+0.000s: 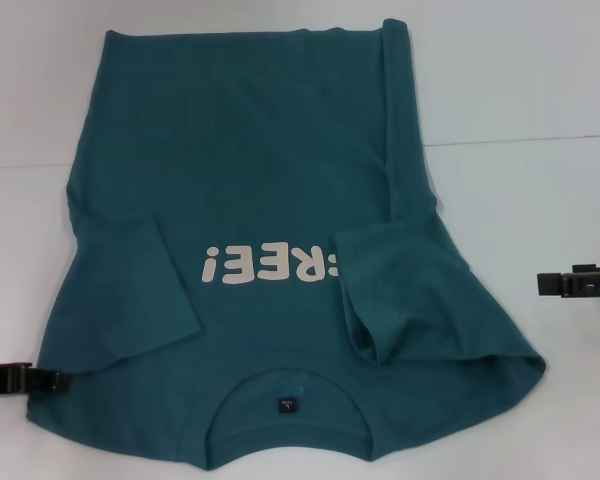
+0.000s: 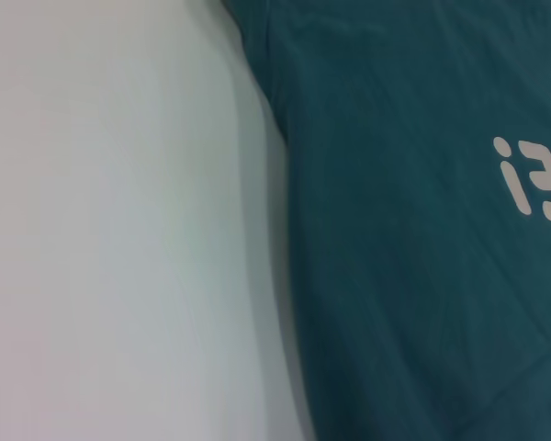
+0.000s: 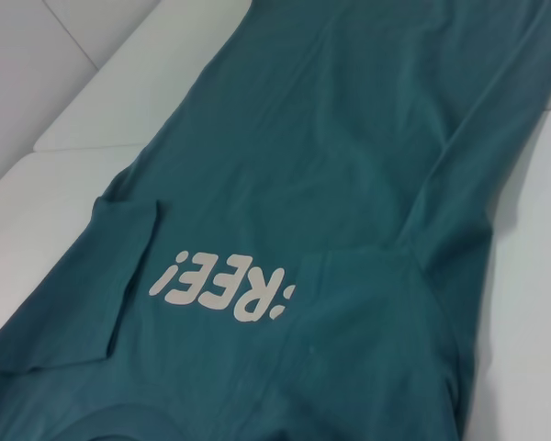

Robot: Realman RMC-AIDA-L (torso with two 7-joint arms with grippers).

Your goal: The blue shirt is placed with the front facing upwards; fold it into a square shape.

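On the blue shirt [image 1: 270, 180], the folded right sleeve [image 1: 400, 290] hides the print's first letter; the neck label [image 1: 283, 406] at 6 o'clock seems too small to read.

A flat white table [image 1: 520, 90] carries one large teal-blue cotton T-shirt [image 1: 260, 150], spread front up between the left gripper [image 1: 40, 379] and right gripper [image 1: 550, 283], both sleeves folded inward.
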